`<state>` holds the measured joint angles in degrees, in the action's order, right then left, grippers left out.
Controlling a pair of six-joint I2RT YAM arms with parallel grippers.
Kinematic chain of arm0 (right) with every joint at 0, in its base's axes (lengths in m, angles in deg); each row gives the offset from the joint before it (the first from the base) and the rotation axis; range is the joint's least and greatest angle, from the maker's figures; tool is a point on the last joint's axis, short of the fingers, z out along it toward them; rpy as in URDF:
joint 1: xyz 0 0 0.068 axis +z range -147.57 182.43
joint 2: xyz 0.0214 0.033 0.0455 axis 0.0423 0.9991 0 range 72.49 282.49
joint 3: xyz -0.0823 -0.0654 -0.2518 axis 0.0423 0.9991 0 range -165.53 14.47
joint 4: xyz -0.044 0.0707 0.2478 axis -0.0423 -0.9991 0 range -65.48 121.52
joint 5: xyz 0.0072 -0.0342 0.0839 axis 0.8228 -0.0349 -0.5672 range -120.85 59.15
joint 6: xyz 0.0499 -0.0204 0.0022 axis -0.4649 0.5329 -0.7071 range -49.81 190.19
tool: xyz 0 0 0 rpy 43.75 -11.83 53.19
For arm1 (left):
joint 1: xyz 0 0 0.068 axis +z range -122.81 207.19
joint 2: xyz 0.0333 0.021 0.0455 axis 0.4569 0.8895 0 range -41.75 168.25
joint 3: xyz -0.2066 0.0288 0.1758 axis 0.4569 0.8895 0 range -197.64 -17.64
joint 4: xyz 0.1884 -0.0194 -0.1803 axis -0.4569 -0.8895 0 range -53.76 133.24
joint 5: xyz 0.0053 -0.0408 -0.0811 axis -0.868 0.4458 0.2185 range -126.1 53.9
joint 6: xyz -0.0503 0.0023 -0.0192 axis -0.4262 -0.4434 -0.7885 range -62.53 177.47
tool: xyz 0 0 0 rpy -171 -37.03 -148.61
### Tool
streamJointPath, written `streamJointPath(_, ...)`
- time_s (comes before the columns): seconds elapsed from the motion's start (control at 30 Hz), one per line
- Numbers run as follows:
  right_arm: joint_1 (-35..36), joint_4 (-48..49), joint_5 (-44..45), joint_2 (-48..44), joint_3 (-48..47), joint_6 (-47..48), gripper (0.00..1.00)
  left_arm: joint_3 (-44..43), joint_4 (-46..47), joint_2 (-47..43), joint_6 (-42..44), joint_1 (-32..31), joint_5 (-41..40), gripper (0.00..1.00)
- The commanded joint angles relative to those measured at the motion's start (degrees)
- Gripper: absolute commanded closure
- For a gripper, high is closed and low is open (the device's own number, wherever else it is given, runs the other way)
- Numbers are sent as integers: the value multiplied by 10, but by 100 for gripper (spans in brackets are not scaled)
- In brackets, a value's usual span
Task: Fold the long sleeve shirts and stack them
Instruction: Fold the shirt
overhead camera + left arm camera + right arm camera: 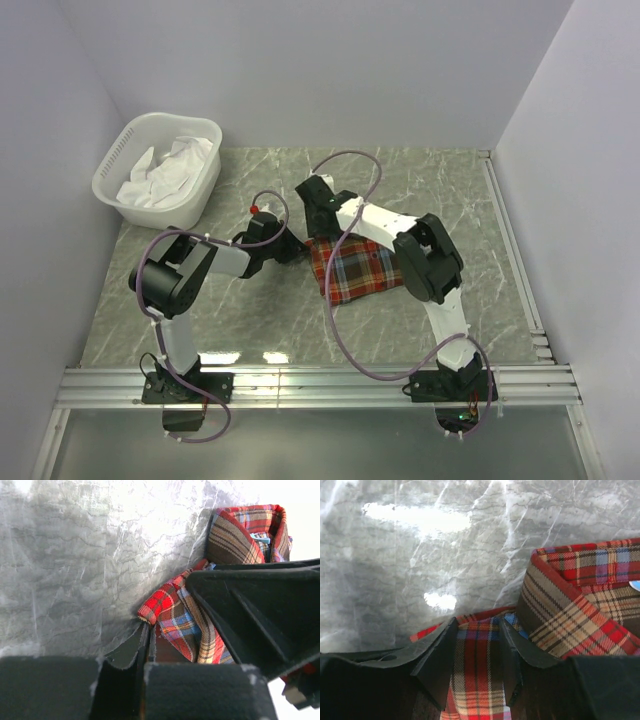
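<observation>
The plaid long sleeve shirt (358, 268) lies folded into a small rectangle at the table's middle. Both grippers are at its left edge. My left gripper (297, 247) comes in from the left. In the left wrist view the left gripper (146, 628) has its jaws almost together, pinching a red-checked edge of the shirt (172, 612). My right gripper (316, 222) reaches down from the far side. In the right wrist view the right gripper (477, 625) stands open, with smooth plaid cloth (476, 675) lying between its fingers. The collar (570, 605) rises to the right.
A white laundry basket (190, 203) holding white cloth (165, 170) stands at the back left. A metal rail (300, 385) runs along the near edge, and walls close in on three sides. The right arm's black body (260, 620) fills the right of the left wrist view.
</observation>
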<state>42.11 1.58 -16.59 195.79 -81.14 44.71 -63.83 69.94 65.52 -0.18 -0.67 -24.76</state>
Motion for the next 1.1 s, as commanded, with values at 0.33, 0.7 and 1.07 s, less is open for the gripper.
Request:
streamJointPath(0.33, 32, -29, 53, -5, -36, 31, 48, 9, 14, 8, 12, -3, 2, 99)
streamJointPath(0.7, 34, -36, 90, 18, -42, 37, 67, 9, 16, 10, 11, -3, 4, 99)
streamJointPath(1.07, 35, 44, 54, -68, 43, 32, 100, 8, 17, 11, 13, -3, 6, 100)
